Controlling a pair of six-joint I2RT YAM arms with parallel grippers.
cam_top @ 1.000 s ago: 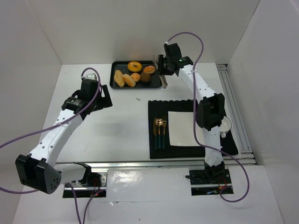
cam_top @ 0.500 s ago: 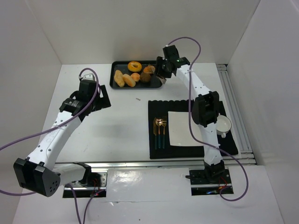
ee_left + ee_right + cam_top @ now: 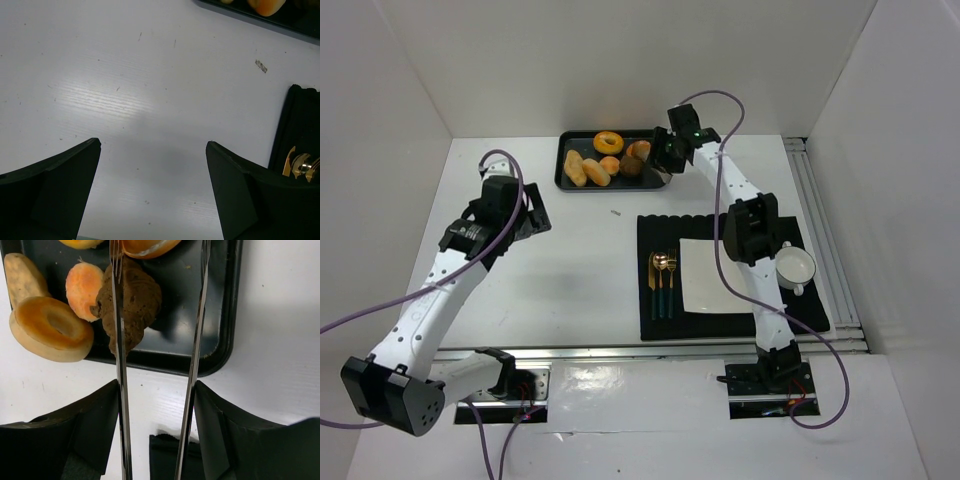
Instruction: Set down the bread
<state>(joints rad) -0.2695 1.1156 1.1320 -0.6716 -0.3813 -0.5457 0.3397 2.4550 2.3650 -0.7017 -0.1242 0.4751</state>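
R end effector (image 3: 157, 365) w/ tongs (image 3: 195, 340) has moved over tray (image 3: 227, 315), widening; dark bread (image 3: 137, 300) just ahead, not gripped. L end effector (image 3: 152, 187) wide, empty. Pickup imminent.

Right gripper (image 3: 156, 300) jaws parted, arm outstretched; left gripper (image 3: 152, 192) jaws wide.

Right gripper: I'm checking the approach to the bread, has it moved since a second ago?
Yes. The right gripper has shifted left over the black tray, now at its right end by the brown bread.
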